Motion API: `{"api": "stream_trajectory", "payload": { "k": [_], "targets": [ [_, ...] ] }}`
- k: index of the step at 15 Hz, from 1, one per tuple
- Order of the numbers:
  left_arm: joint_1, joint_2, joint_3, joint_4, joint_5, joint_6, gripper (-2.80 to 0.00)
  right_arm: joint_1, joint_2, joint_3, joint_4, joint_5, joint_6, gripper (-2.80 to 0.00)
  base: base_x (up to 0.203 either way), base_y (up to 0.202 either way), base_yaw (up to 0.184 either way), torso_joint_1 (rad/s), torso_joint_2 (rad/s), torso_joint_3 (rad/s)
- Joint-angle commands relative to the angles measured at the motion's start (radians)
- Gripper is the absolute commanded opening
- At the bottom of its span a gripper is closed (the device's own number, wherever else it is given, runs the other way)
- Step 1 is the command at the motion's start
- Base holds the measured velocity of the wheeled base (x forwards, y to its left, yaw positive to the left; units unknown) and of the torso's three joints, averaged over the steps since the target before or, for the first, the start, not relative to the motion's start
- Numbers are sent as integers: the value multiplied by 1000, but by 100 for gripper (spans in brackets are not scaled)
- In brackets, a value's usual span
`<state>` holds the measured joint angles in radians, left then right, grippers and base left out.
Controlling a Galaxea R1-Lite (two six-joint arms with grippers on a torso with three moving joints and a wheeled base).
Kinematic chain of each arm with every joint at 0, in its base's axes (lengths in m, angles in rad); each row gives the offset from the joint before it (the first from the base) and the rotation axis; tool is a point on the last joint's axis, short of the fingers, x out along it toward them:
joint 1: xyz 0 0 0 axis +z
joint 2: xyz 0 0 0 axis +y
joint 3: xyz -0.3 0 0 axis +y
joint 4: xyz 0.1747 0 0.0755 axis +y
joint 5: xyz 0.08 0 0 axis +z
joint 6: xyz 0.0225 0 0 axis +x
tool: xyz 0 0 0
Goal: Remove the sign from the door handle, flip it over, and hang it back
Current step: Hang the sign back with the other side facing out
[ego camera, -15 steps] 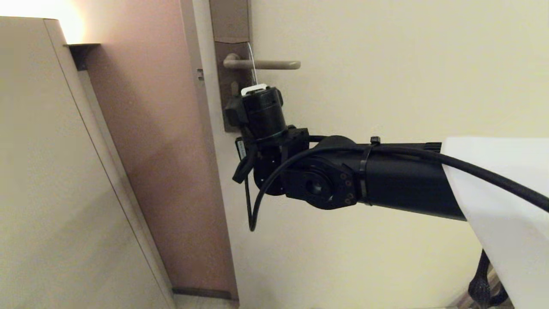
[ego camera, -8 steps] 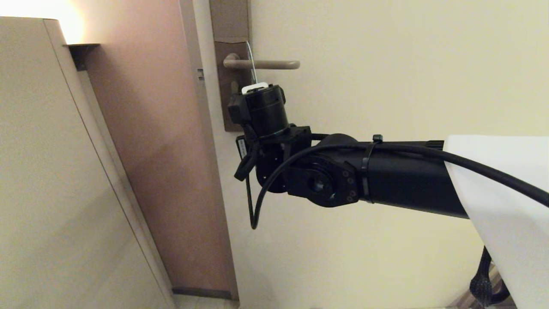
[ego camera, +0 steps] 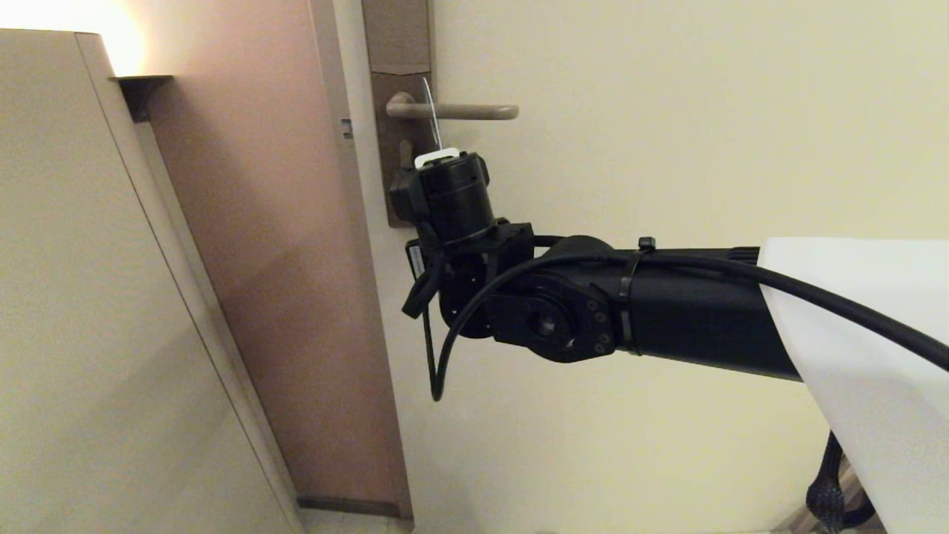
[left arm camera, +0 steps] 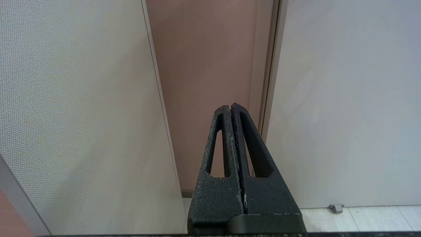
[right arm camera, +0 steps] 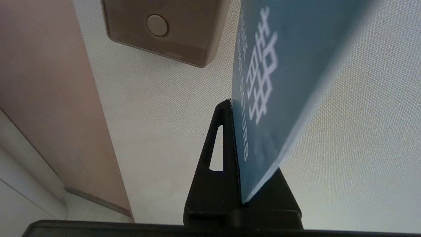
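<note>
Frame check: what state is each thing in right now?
sign: clamped edge-on in the right gripper, blue side with white text showing
door handle: horizontal, sign's edge crossing it
right gripper: shut on the sign, just below the handle
left gripper: shut, empty, parked away from the handle

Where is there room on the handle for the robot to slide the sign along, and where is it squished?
The free stretch is the outer part of the door handle, from the sign out to its tip. It is crowded on the other side, where the sign sits close to the backplate, and below, where the right gripper clamps the sign.
</note>
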<state>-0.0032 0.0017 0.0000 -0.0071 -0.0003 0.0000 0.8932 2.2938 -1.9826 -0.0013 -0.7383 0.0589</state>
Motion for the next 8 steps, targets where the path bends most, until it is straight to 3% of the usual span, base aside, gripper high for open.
{"api": "stream_trajectory", "payload": {
  "k": [1,3,4,8],
  "targets": [
    [0,0,0,-1,0,0,-280,4,6,1,0,-4,2,-280,0,0,0,0,0,0],
    [0,0,0,-1,0,0,-280,13,6,1,0,-4,5,-280,0,0,0,0,0,0],
    [0,0,0,-1,0,0,-280,15,6,1,0,-4,5,0,0,0,0,0,0,0],
    [-1,0,0,-1,0,0,-280,24,6,7,0,-4,9,0,0,0,0,0,0,0]
  ]
}}
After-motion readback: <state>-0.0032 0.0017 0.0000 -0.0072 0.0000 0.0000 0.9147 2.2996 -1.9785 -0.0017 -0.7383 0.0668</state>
